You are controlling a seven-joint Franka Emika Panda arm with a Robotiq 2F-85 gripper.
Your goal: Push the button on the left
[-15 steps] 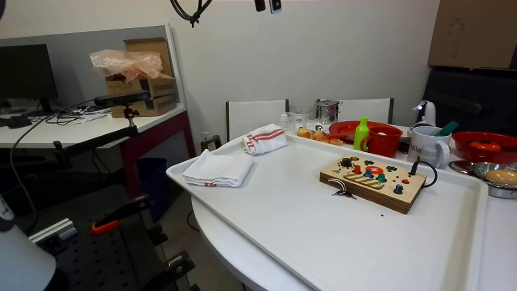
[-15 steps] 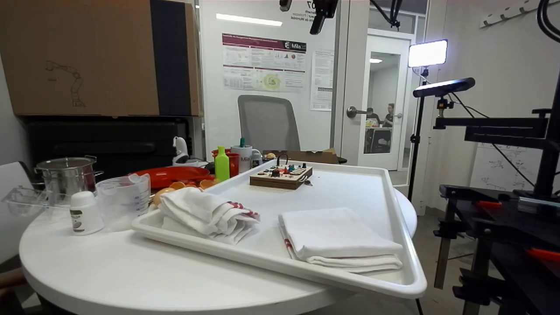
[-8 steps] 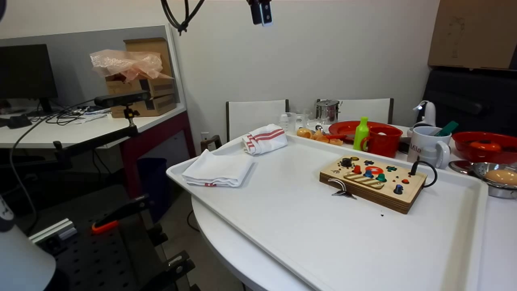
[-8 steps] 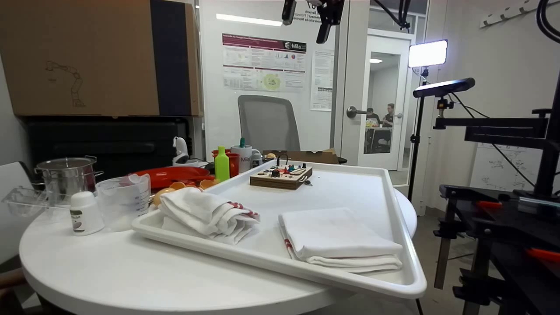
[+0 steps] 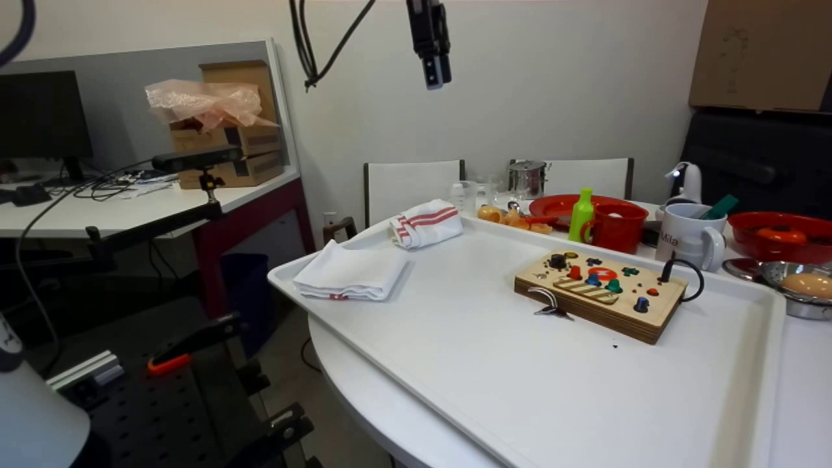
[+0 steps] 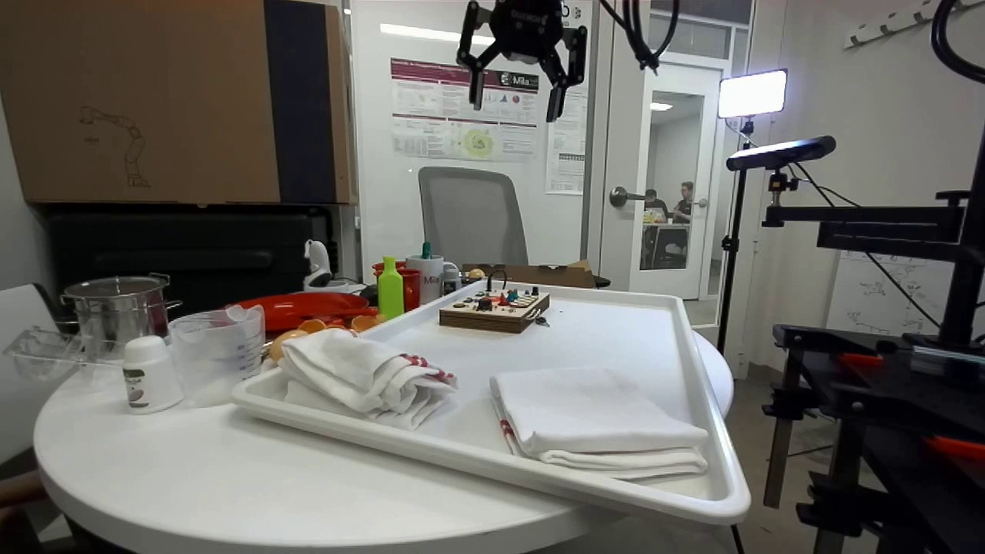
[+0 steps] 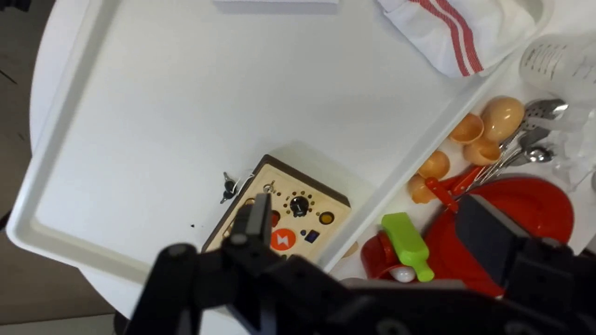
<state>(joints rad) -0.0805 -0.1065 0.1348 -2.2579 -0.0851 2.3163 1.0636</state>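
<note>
The wooden button box [image 5: 591,302] lies on the white tray and carries coloured knobs and buttons; it shows in both exterior views [image 6: 481,319]. In an exterior view a black knob [image 5: 557,261], red [image 5: 574,272], blue [image 5: 593,279] and green [image 5: 613,285] knobs and a small red button [image 5: 652,292] stand on it. In the wrist view the box [image 7: 335,207] is partly hidden by a finger; its yellow button [image 7: 327,217] and black knob [image 7: 299,205] show. My gripper [image 6: 515,112] is open and empty, high above the tray, fingers pointing down; it also shows in the wrist view [image 7: 372,207].
The white tray [image 5: 455,351] also holds two folded cloths [image 5: 351,270] [image 5: 427,224]. Behind the box stand a green bottle [image 5: 582,218], a red mug [image 5: 617,227] and a white mug [image 5: 689,237]. Keys [image 5: 552,312] hang at the box's side; a black cable [image 5: 692,266] loops from it.
My gripper has come down into view and its fingers sit lower in both exterior views. It stays open. The box and the other things on the tray have not moved.
</note>
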